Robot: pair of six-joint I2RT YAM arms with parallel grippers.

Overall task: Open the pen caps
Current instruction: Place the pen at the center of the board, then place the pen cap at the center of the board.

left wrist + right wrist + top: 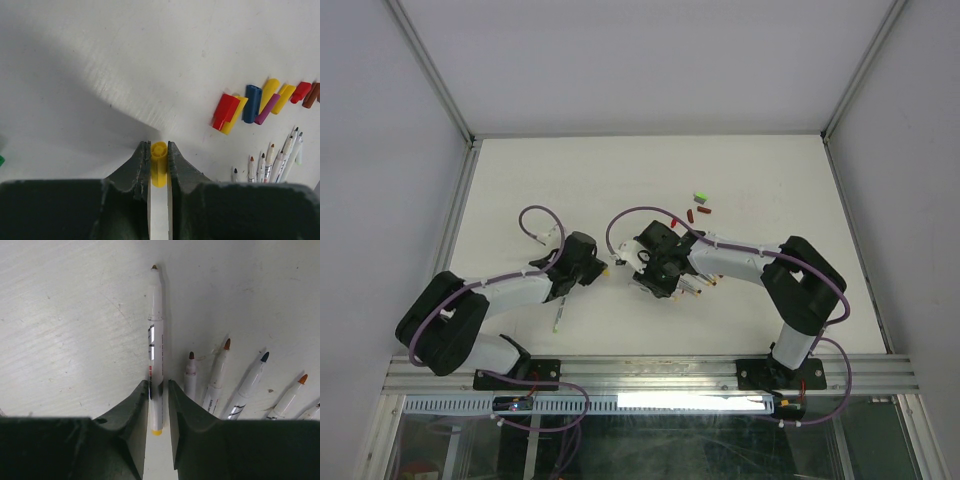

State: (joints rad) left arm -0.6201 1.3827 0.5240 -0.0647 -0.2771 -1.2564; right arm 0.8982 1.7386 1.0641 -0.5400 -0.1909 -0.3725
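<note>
My left gripper (159, 150) is shut on a yellow pen cap (159, 167), which sticks out a little past the fingertips above the table. Loose pen caps lie in a row at the right: red (226, 110), blue (251, 102), purple (267, 109), yellow (282, 97). My right gripper (159, 387) stands slightly open around an uncapped white pen (156, 330) that lies on the table, with a gap showing on the pen's right side. In the top view the left gripper (603, 270) and right gripper (644, 280) sit close together near the table's middle.
Several uncapped white pens (217, 372) lie fanned out just right of my right gripper. A green cap (700, 197) and red caps (703, 210) lie farther back. One pen (558, 318) lies under the left arm. Metal posts frame the white table (770, 170).
</note>
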